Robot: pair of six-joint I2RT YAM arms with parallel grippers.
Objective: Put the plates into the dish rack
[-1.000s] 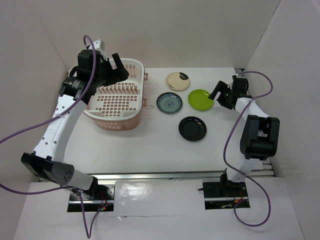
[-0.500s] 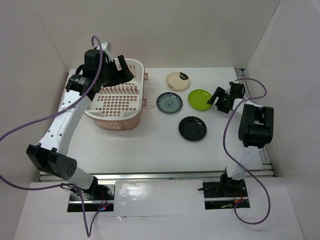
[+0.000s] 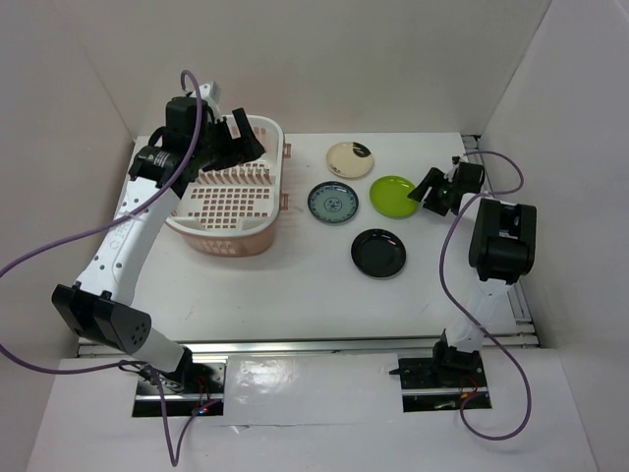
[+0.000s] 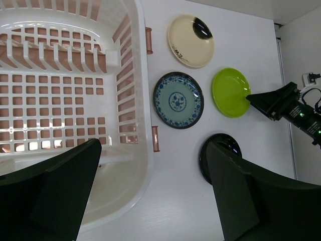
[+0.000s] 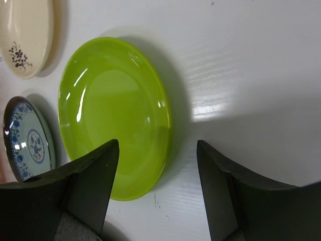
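Left gripper (image 4: 155, 196): I am hovering it over the far right corner of the rack (image 3: 221, 236), with my fingers (image 4: 55, 186) spread wide and gripping nothing.
Right gripper (image 5: 156, 150): I am holding it low at the right edge of the green plate (image 3: 392, 196), fingers wide apart. One finger (image 5: 90, 175) is hanging over the plate's rim and the other over bare table. I cannot tell whether either is touching.
Rack: it is sitting on the left side of the table (image 3: 295, 285), with its prongs standing in a row across the far part.
Cream plate (image 3: 349, 159): it is lying flat, farthest of the four, just right of the rack.
Blue plate (image 3: 333, 203): it is lying flat near the cream one, close beside the rack's right handle.
Green plate: it is lying flat to the right of the blue one, apart from it.
Black plate (image 3: 378, 253): it is lying flat, nearest of the four, between the blue and green ones.
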